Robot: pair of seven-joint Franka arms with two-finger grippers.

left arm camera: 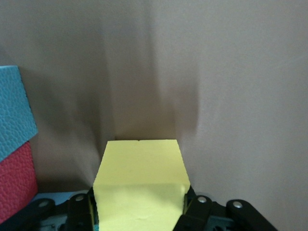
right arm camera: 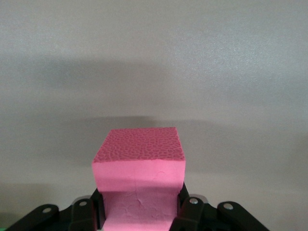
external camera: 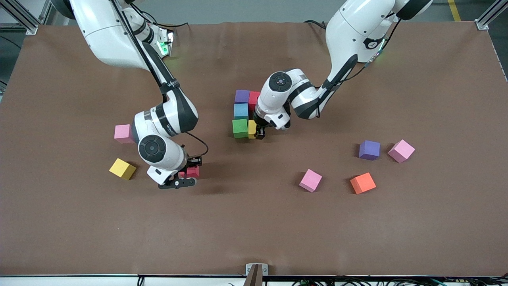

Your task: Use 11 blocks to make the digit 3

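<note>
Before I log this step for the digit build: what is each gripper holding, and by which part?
Left gripper: yellow foam cube, clamped by two opposite side faces. Right gripper: red foam cube, likewise by its sides.

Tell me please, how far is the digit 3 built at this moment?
Placed: purple, red, blue and green cubes form the start. In hand: left gripper holds a yellow cube beside the green one; right gripper holds a red cube. Six cubes lie loose.
</note>
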